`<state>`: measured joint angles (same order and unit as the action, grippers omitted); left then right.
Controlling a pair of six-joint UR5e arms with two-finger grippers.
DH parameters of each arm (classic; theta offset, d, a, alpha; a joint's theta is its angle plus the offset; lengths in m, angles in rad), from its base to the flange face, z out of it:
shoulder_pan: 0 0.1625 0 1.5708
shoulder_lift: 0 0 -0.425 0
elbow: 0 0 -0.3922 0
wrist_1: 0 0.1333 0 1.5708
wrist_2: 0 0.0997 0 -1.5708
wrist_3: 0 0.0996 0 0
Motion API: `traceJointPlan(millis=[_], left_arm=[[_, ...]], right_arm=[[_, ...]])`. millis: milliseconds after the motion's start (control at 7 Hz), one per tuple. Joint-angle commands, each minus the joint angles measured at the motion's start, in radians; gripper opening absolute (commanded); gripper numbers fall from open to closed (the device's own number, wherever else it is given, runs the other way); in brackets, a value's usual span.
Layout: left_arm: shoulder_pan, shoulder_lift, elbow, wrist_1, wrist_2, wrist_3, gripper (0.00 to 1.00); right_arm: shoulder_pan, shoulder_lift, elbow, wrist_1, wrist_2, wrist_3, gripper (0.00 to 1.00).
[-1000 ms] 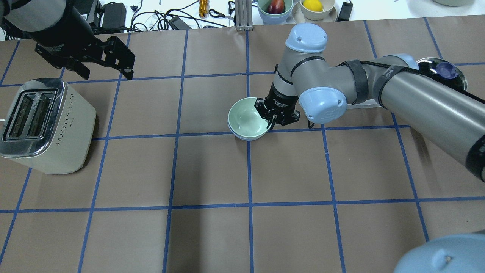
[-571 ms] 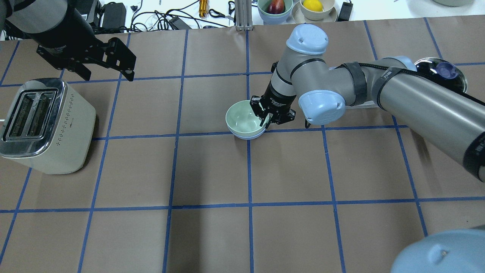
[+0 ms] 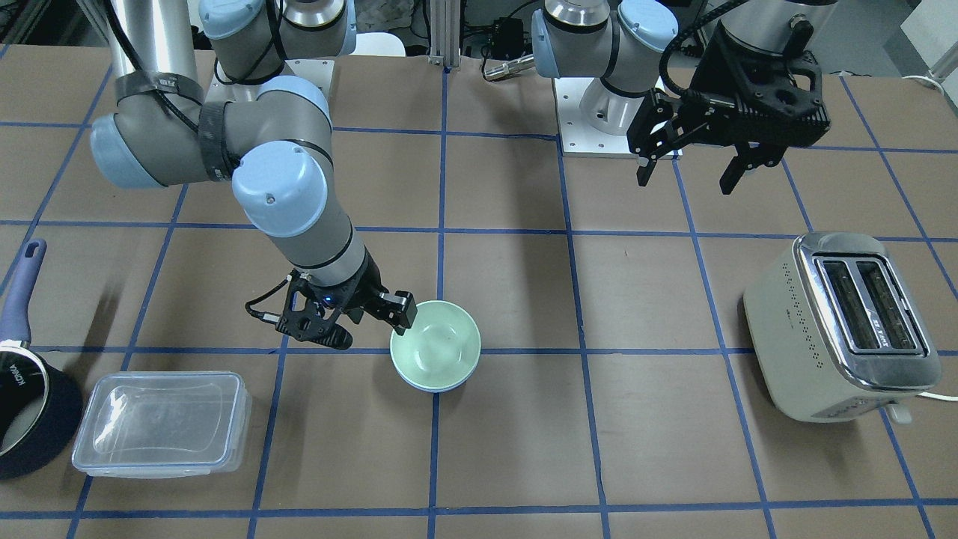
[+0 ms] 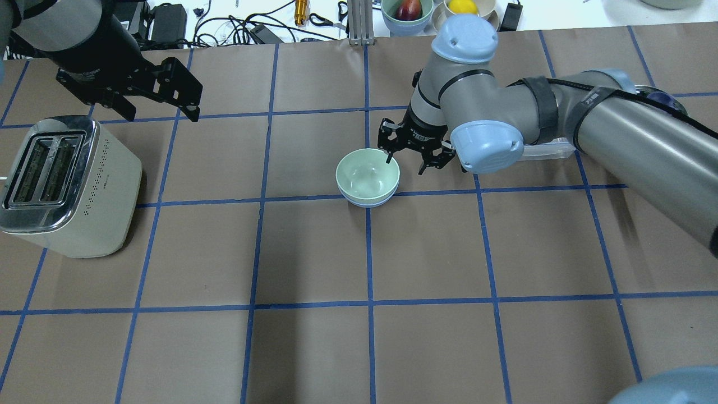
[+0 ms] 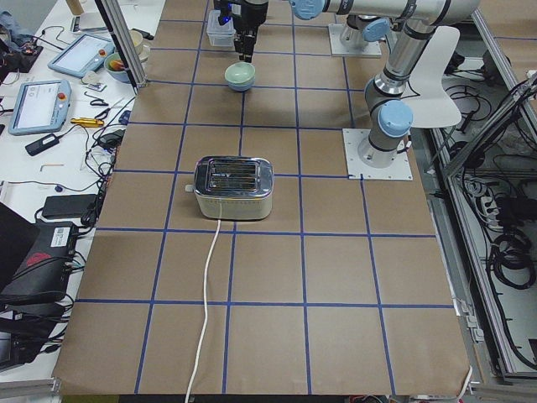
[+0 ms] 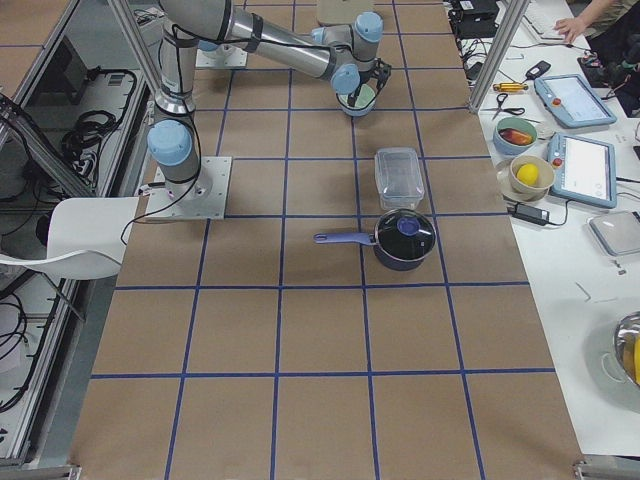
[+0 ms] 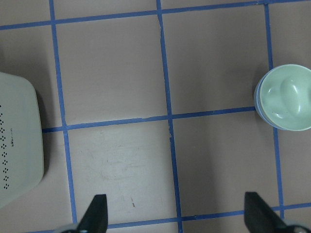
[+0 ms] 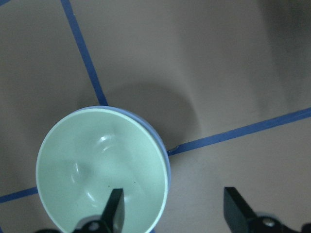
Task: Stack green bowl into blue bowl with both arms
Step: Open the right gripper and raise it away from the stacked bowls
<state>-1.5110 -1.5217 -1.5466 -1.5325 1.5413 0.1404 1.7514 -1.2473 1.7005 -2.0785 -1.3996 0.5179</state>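
Note:
The pale green bowl [image 4: 366, 175] sits nested inside the light blue bowl [image 4: 371, 203], whose rim shows just under it, near the table's middle. My right gripper [image 4: 405, 163] is open and empty, just above and beside the bowls' far right rim; one finger hangs over the rim. In the right wrist view the green bowl [image 8: 97, 165] lies lower left, the blue rim [image 8: 164, 145] beside it, between my open fingers [image 8: 114, 208]. My left gripper [image 4: 160, 115] is open and empty, high above the far left, near the toaster. The stack also shows in the left wrist view [image 7: 285, 97].
A cream toaster [image 4: 61, 185] stands at the left. A clear lidded container [image 3: 161, 423] and a dark navy saucepan [image 3: 22, 404] lie on my right side. Fruit bowls [image 4: 406, 11] and cables lie beyond the far edge.
My right gripper was shut on the green bowl's right rim; it has opened, let go and moved up and away. The green bowl rests in the blue bowl. The left arm barely moved.

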Motion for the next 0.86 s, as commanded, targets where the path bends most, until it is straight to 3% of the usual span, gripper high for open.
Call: traceJointPlan(millis=[0,286,429,714], left_arm=[[0.000,-0.012,0.000,0.012,-0.004,-0.002,1.00],[0.003,-0.014,0.008,0.011,-0.030,-0.002,1.00],[0.002,-0.020,0.011,0.011,-0.033,-0.002,1.00],[0.002,-0.021,0.011,0.009,-0.027,-0.001,1.00]], right_arm=[[-0.047,-0.102,-0.012,0.157,-0.036,-0.136,1.00],[-0.128,-0.219,-0.010,0.320,-0.082,-0.298,1.00],[-0.133,-0.263,-0.004,0.352,-0.176,-0.390,1.00],[-0.141,-0.316,-0.010,0.419,-0.257,-0.480,1.00]])
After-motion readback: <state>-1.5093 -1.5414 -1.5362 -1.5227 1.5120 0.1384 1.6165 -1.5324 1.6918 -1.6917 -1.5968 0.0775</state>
